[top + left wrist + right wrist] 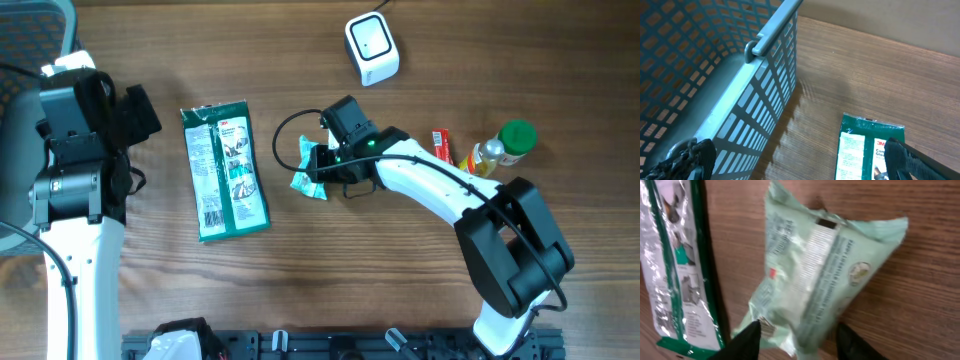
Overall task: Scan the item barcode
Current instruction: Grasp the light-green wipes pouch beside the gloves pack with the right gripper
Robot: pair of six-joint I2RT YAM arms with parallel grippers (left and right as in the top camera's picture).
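The pale green packet (830, 275) is found lying on the wooden surface (400, 280) near its middle, directly under the right tool (797, 345). In the right wrist view the lower end of the packet is seen between the two dark fingertips (747, 340), which are kept partly apart, one at each side. Whether they touch the wrapper cannot be told. The packet is laid slanted, with its upper end pointing away from the tool. Its wrapper is crumpled and shiny. A band of small print is seen along its length and a small dark patch near the top, but the print is blurred and a barcode cannot be made out with certainty. A white scanner (372, 48) is placed at the far edge of the surface, well apart from the packet. A flat dark green package (227, 172) with a printed label is laid just beside the packet, on the side of the left arm. On the other side, behind the right arm, a bottle with a green cap (505, 145) and a small red item (441, 146) are seen. The left tool (797, 157) is held wide, with nothing between its fingers, next to a blue-grey mesh basket (740, 125) at the end of the surface.
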